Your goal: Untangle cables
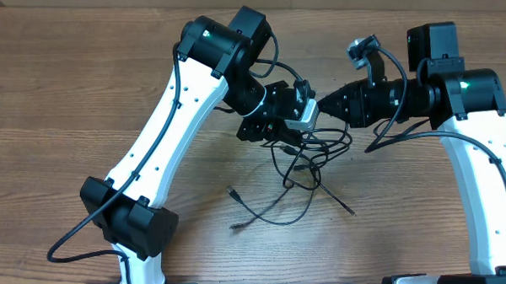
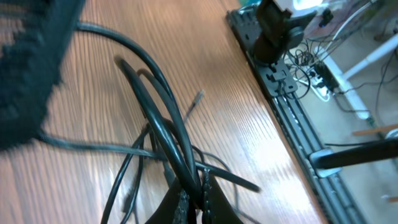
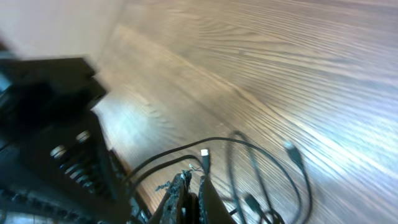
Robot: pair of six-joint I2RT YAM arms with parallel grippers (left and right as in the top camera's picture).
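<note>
The cables (image 1: pixel 307 154) are a loose tangle of thin black cords mid-table, with plug ends trailing toward the front (image 1: pixel 233 192) and right (image 1: pixel 350 211). My left gripper (image 1: pixel 280 126) is over the tangle's far-left edge. In the left wrist view its jaws (image 2: pixel 198 198) are shut on a few black cords (image 2: pixel 163 106) that run up and left from the tips. My right gripper (image 1: pixel 323 104) points left, just above the tangle and close to the left gripper. In the right wrist view its jaws (image 3: pixel 190 186) are shut, and a metal-tipped plug (image 3: pixel 204 154) hangs past the tips.
The wooden table (image 1: pixel 86 86) carries both white arms. The left arm's body (image 3: pixel 50 124) fills the left of the right wrist view. The table's front edge with a black rail (image 2: pixel 292 118) shows in the left wrist view. Thicker robot cables hang by both bases.
</note>
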